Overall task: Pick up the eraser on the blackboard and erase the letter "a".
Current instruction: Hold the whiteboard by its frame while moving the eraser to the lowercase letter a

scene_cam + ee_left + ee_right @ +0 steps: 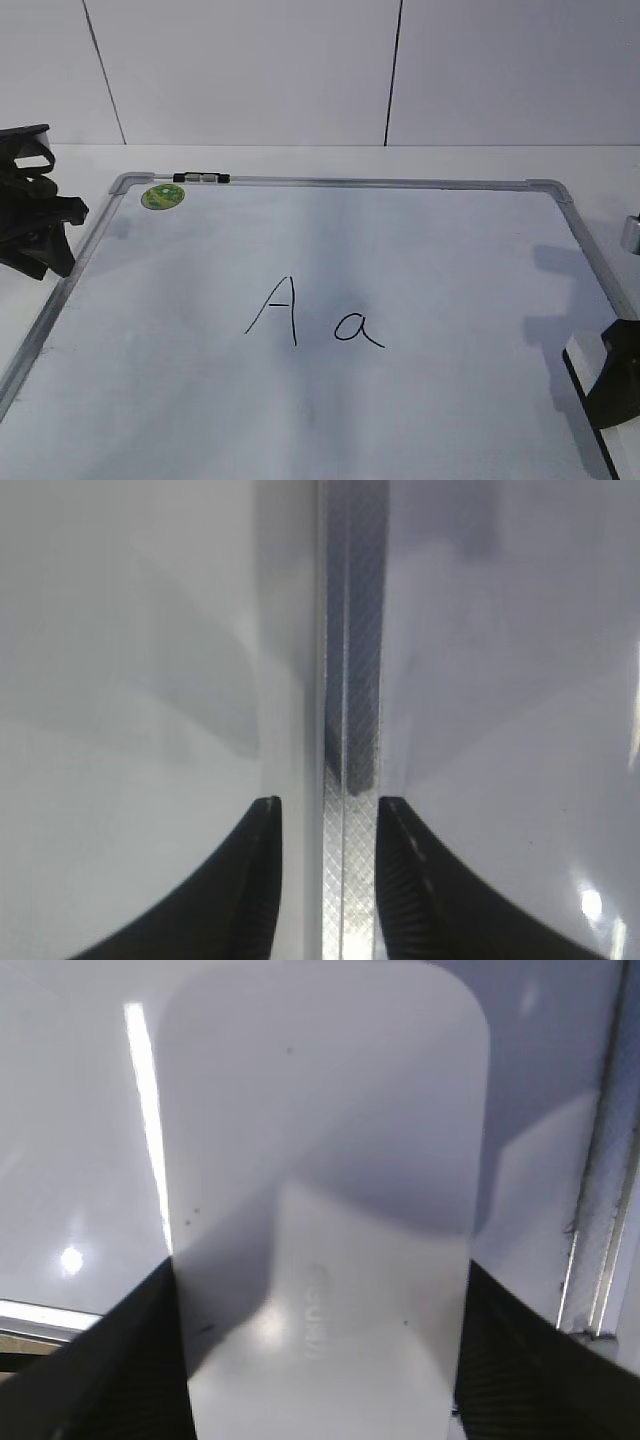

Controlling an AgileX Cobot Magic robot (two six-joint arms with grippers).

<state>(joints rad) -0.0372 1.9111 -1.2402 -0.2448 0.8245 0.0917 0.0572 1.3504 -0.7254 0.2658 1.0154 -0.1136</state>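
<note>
Right fingers: spread wide, one on each long side of the eraser, gripping it.
Left fingers: narrowly parted, empty, astride the blackboard frame at its left edge.
Eraser: near the board's right edge, long axis running straight out from the fingers; grey lettering unreadable.
Writing: "A", then the letter "a" at mid-board.
Sticker: green, far left corner.

white panelled wall, white table

Lab-like bench – bare white table, plain panelled wall.
</note>
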